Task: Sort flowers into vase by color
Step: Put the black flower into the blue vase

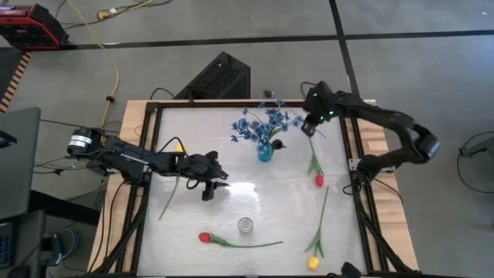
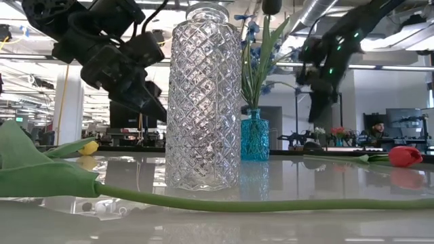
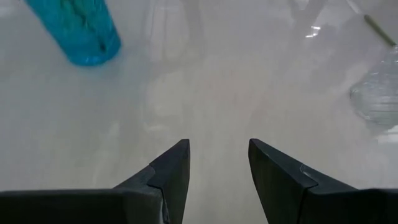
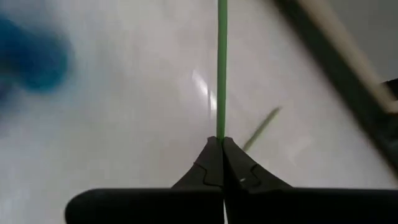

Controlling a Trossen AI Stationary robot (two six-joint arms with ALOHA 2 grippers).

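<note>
A blue vase point(image 1: 265, 151) at the table's far middle holds a blue spray point(image 1: 266, 123). A clear vase point(image 1: 245, 225) stands nearer. Lying flat are a red tulip point(image 1: 318, 180), a second red tulip point(image 1: 204, 237), a yellow tulip point(image 1: 313, 262) and another yellow tulip point(image 1: 179, 145) whose stem runs under my left arm. My left gripper point(image 1: 210, 185) hovers open over bare table point(image 3: 217, 162), touching nothing. My right gripper point(image 1: 309, 129) is right of the blue vase, shut on a thin green stem point(image 4: 221, 62). Which flower that stem belongs to is hidden. My right gripper pinches the thin green stem point(image 4: 221, 127) between its two shut fingers. The stem runs straight on ahead of the fingers and leaves the wrist picture. Its far end and its head do not show.
The table has a raised dark frame point(image 1: 363, 193) on all sides. A black box point(image 1: 216, 77) sits beyond the far edge, with cables on the floor. The near red tulip's stem point(image 2: 203, 201) lies in front of the clear vase point(image 2: 203, 95). Bare table shows in the middle.
</note>
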